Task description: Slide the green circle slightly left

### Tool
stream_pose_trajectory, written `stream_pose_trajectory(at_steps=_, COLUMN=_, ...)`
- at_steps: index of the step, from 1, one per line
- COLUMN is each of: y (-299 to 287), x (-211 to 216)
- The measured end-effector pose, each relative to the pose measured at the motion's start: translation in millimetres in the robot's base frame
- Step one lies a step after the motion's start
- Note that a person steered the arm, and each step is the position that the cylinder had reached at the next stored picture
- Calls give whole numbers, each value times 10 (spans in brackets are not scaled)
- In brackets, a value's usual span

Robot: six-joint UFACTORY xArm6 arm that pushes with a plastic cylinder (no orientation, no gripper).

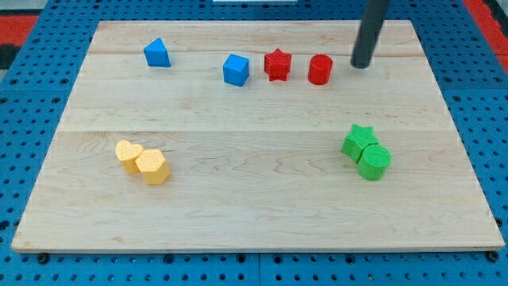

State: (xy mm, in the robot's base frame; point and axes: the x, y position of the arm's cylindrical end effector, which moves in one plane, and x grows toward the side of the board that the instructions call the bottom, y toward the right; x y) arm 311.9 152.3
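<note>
Our tip [361, 65] rests near the view's top right, just to the right of the red cylinder [320, 69], and well apart from the green circle [374, 162], which sits low on the view's right side of the wooden board [254, 214], touching the green star [359, 141] at its upper left. We carry no jaws, only the rod. The circle lies almost straight toward the view's bottom from our tip, so we judge we must first get round to its right flank before pushing left
</note>
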Motion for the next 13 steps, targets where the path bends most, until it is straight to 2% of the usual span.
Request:
stream_pose_trajectory(at_steps=2, y=-974, x=192)
stream_pose_trajectory(at_steps=3, y=-1253, x=227)
stream_pose_trajectory(at_steps=4, y=-934, x=338)
stream_pose_trajectory(at_steps=5, y=-354, x=419)
stream_pose_trajectory(at_steps=6, y=-293, x=214)
stream_pose_trajectory(at_steps=7, y=123, x=326)
stream_pose_trajectory(at_steps=8, y=850, x=939)
stream_pose_trajectory(at_steps=9, y=1074, x=1640)
stream_pose_trajectory(at_steps=10, y=932, x=1864)
stream_pose_trajectory(at_steps=13, y=-54, x=1998)
